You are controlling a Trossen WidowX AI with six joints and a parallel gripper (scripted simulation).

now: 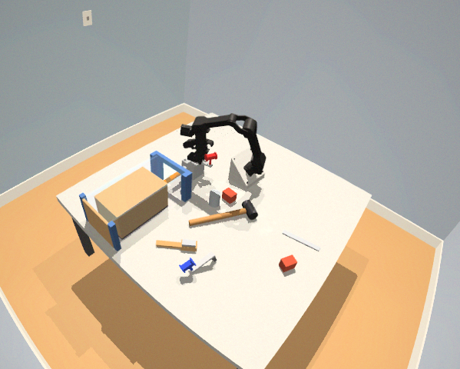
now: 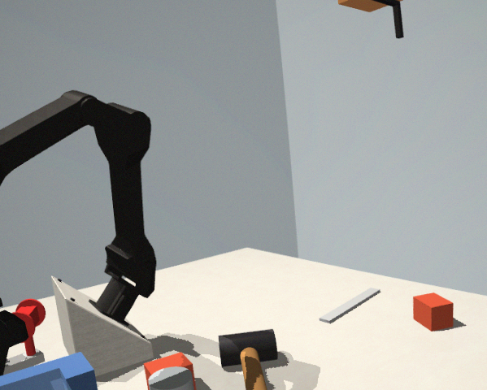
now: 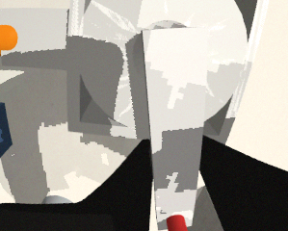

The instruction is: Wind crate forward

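The crate (image 1: 130, 194) sits flat between clear panels; a gap shows between its front and the blue frame (image 1: 186, 186) (image 2: 84, 371) at the rack mouth. The grey winch (image 1: 193, 170) stands beyond that frame, and its round top (image 3: 225, 48) shows in the wrist view. My gripper (image 1: 198, 159) (image 3: 172, 144) is over the winch, shut on the flat grey arm of the red-knobbed winch handle (image 1: 210, 157) (image 2: 32, 315) (image 3: 174, 111). The arm lies level across the winch top. The key end is hidden under the arm, so its depth in the hole cannot be told.
An orange bar (image 1: 172, 177) (image 3: 1, 38) lies between crate and winch. A grey cylinder (image 1: 214, 198), a red block (image 1: 230, 195) and a mallet (image 1: 218, 217) are near the arm's base. A blue-knobbed crank (image 1: 187, 265), wooden tool (image 1: 168, 244), grey strip (image 1: 301, 241) and another red block (image 1: 288, 263) lie farther off.
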